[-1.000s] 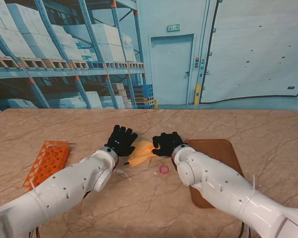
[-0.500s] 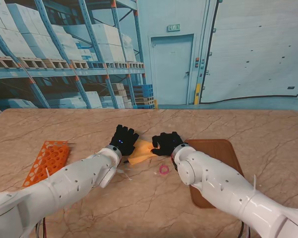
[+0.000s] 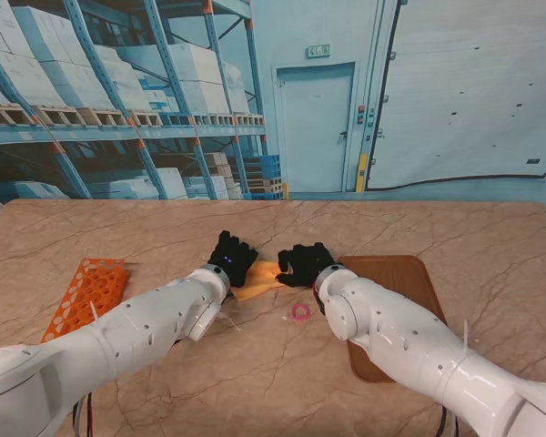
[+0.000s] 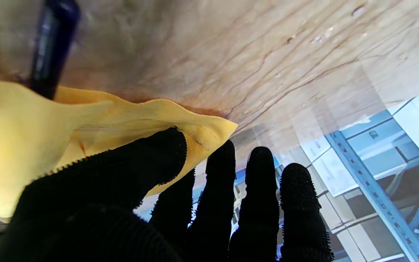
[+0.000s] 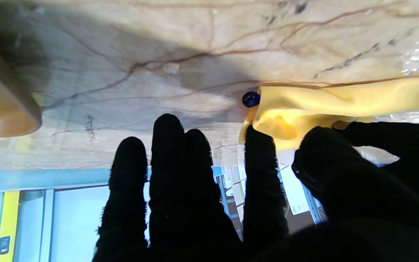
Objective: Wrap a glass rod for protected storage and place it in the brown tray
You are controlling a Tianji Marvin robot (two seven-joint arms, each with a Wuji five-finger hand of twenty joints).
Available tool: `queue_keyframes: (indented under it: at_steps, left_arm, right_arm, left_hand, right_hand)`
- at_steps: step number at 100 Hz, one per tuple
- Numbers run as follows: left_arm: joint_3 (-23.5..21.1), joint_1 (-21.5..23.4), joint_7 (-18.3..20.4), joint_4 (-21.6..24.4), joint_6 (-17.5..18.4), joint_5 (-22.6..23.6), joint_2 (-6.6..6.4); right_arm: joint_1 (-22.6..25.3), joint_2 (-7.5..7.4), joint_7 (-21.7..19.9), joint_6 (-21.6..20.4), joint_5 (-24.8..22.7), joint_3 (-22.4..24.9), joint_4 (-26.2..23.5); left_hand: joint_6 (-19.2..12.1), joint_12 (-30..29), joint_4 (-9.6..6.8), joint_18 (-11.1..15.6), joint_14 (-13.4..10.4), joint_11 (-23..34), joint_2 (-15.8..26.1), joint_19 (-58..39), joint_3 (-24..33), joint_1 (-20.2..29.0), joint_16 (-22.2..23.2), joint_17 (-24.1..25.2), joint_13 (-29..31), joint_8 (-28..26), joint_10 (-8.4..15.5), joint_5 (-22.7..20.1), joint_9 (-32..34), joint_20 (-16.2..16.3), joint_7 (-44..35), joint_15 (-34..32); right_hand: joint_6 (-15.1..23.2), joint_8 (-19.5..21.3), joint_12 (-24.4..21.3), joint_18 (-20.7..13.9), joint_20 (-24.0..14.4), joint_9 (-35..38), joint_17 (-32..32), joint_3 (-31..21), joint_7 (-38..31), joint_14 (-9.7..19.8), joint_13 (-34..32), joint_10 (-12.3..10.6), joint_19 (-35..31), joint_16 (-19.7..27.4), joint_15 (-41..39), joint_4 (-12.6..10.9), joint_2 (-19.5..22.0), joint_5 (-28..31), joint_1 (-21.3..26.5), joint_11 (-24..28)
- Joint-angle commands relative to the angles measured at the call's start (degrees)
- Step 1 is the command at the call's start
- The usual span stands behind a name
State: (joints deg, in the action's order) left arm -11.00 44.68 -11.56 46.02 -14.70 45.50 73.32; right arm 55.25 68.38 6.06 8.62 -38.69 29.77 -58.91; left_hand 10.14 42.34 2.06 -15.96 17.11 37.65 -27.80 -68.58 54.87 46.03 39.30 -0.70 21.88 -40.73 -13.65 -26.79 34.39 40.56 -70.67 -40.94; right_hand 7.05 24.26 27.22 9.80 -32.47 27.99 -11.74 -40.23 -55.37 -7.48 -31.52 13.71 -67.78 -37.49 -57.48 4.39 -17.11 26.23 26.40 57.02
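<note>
Glass rod (image 4: 51,43), dark blue, lies on our marble table (image 3: 255,373) mostly under a yellow cloth (image 3: 259,278); in the right wrist view only a round blue end (image 5: 250,99) sticks out past the fabric. Our left hand (image 3: 231,258) has its thumb (image 4: 151,160) pressed onto a lifted fold of the cloth, the other fingers stretched straight. Our right hand (image 3: 302,263) has its thumb and forefinger apart at the opposite edge, the remaining fingers extended and spread. Both palms face down, just apart. The brown tray (image 3: 409,282) lies beside our right forearm, and a pink ring (image 3: 300,312) sits nearer to us.
</note>
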Motion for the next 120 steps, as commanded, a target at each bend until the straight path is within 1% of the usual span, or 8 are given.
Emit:
queue_keyframes:
  at_steps: [1,9,18,41,54,71,103,120]
  left_arm:
    - [0.2,1.9,0.1,-0.9,0.5,-0.2,0.02]
    - [-0.2,2.1,0.0,-0.6,0.9,-0.2,-0.15]
    - [0.1,1.9,0.3,-0.4,1.4,0.0,-0.42]
    - [2.1,1.0,0.8,-1.2,3.2,0.6,-0.47]
    - [2.4,0.9,0.3,-1.8,3.4,0.7,-0.21]
    - [2.5,1.0,-0.3,-1.5,3.6,1.2,-0.50]
    - [-2.6,3.4,-3.3,3.9,4.2,4.4,-3.36]
    - [-6.3,5.4,-5.3,7.5,5.4,7.1,-5.22]
  right_arm:
    - [0.2,0.23,-0.1,0.0,0.2,0.3,-0.3]
    - [0.4,0.15,-0.1,0.0,0.3,0.9,-0.5]
    - [0.8,0.21,-0.1,0.1,1.1,2.0,-0.5]
    - [2.2,0.50,-0.2,1.8,3.8,5.0,-1.4]
    - [2.6,0.37,-0.2,2.5,3.7,5.6,-1.7]
    - [2.1,0.37,0.7,1.5,3.0,5.6,-1.0]
    - [-0.3,1.25,1.8,-1.0,3.4,3.5,1.9]
    - [-1.8,1.69,1.9,-3.0,4.1,2.5,3.7]
  left_hand:
    - [-6.9,4.4,4.38,-1.3,-0.3,0.0,-5.2,-1.8,-3.5,1.8,-0.8,-2.3,5.7,-1.0,1.2,1.2,7.2,1.6,-1.1,-1.9]
    - [-7.9,4.6,4.23,-0.7,0.1,-0.9,-5.2,-3.7,-3.5,1.5,-0.8,-5.9,11.8,-3.2,2.0,1.3,14.5,2.8,-1.6,-4.7]
    - [-9.2,4.1,3.85,-0.6,0.4,-1.0,-5.2,-5.2,-3.2,1.3,-0.7,-9.0,15.5,-5.2,2.6,1.6,18.4,3.7,-1.7,-6.9]
    - [-9.7,5.6,3.11,-1.5,0.1,0.0,-6.1,-6.1,-2.1,1.2,-0.7,-11.2,18.5,-7.8,3.5,1.7,21.7,4.3,-1.7,-8.8]
    - [-8.9,5.1,2.60,-3.8,0.5,1.1,-7.3,-7.8,0.3,-0.2,-1.1,-15.6,22.6,-8.2,3.6,0.8,24.4,4.6,-1.8,-10.6]
    - [-8.7,5.6,2.58,-3.3,-0.1,1.8,-6.4,-7.6,0.2,-0.7,-1.2,-14.9,21.4,-8.5,4.3,2.3,23.0,4.2,-2.3,-10.9]
    - [-8.4,5.6,3.18,-2.2,-1.0,3.2,-4.0,-7.0,-2.6,-0.3,-1.1,-13.4,19.5,-8.7,5.0,4.7,20.6,4.0,-2.6,-11.2]
    - [-8.3,5.4,3.29,-1.8,-1.2,3.8,-3.1,-6.8,-4.0,0.2,-1.0,-12.8,18.7,-9.1,5.1,5.4,19.5,3.9,-2.3,-11.3]
  right_hand:
    - [-0.2,0.8,-0.4,-0.6,-0.3,-0.1,0.5,1.3,0.5,0.6,0.9,-0.3,0.2,0.2,0.5,-2.3,1.7,-0.7,-2.9,-0.5]
    - [-0.5,1.4,-0.4,-0.6,-0.3,-0.1,0.5,0.9,1.4,0.7,0.9,-0.3,0.3,0.2,0.6,-3.1,1.7,-0.6,-4.5,-0.6]
    - [-0.8,3.0,-0.4,-0.6,-0.5,-0.2,0.2,0.4,2.8,0.5,1.0,-0.4,0.3,0.4,1.2,-3.7,1.4,-0.2,-5.4,-0.9]
    - [-1.5,4.4,-0.7,-0.4,-0.7,-0.4,0.7,0.5,3.9,-0.2,1.8,0.1,0.7,0.5,1.8,-3.9,1.8,0.2,-5.9,-1.6]
    - [-1.6,4.9,-0.7,-0.4,-0.8,-0.4,0.9,0.7,4.2,-0.3,1.8,0.1,0.8,0.5,1.9,-4.0,1.9,0.3,-5.9,-1.7]
    - [-0.2,5.0,-0.9,-0.6,-1.1,-0.2,0.8,0.8,5.9,0.0,1.6,-0.2,0.9,0.6,2.2,-3.9,1.6,-1.4,-4.3,-2.1]
    - [4.1,4.2,-1.2,-0.9,-1.3,-1.5,0.7,-0.9,6.7,1.2,1.9,-1.3,1.8,1.3,3.9,-3.2,-0.3,-6.3,-2.3,-2.5]
    - [9.5,4.0,-1.7,-1.3,-0.8,-2.9,0.8,-1.5,7.5,1.9,2.7,-1.9,3.0,2.1,5.7,-2.4,-1.3,-8.1,-1.2,-3.4]
